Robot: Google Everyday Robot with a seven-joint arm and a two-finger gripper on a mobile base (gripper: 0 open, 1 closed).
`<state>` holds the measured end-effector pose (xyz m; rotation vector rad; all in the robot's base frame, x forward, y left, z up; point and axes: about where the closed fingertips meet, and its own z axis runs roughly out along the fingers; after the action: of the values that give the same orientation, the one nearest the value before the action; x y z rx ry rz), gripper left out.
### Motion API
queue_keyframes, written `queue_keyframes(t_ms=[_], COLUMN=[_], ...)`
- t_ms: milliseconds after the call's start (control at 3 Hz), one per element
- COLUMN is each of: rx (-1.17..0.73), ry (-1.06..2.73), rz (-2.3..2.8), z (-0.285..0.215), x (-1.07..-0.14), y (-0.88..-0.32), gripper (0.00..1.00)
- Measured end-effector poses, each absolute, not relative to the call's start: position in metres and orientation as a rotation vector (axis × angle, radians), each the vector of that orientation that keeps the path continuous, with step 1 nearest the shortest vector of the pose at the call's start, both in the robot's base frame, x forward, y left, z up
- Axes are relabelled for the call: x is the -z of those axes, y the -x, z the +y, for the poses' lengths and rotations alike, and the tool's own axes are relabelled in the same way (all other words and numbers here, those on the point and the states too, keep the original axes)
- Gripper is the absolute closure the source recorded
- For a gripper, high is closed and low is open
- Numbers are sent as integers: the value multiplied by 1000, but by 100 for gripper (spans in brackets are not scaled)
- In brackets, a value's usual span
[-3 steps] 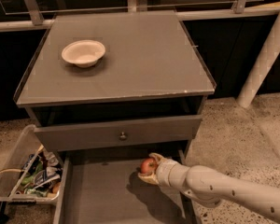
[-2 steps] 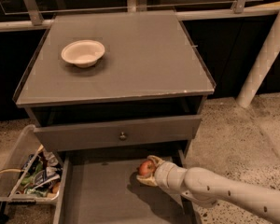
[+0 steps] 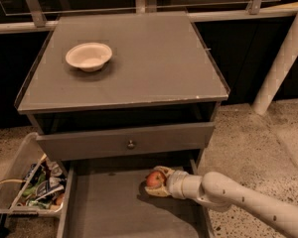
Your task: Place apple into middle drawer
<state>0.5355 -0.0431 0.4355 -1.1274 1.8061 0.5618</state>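
Note:
The small red apple (image 3: pixel 155 179) with yellowish patches sits between the fingers of my gripper (image 3: pixel 155 181), which is shut on it. The gripper reaches in from the lower right, low over the flat floor of the pulled-out dark-grey middle drawer (image 3: pixel 114 207), near its back right part. I cannot tell whether the apple touches the floor. My white arm (image 3: pixel 238 195) crosses the drawer's right wall.
A grey drawer front with a small round knob (image 3: pixel 131 144) stands just above the gripper. A shallow white bowl (image 3: pixel 89 56) sits on the cabinet top (image 3: pixel 154 63). A clear bin of packets (image 3: pixel 32 187) stands at the lower left. A white post (image 3: pixel 283 58) rises at the right.
My gripper has moved slightly left and lower into the open drawer, still holding the apple.

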Motion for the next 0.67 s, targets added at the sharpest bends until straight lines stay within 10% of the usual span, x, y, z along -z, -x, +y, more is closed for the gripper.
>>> queue_keyframes(t_ms=[667], rx=[-729], ry=[1285], rz=[1718], z=[-25], x=[-435], y=[-516], gripper=[100])
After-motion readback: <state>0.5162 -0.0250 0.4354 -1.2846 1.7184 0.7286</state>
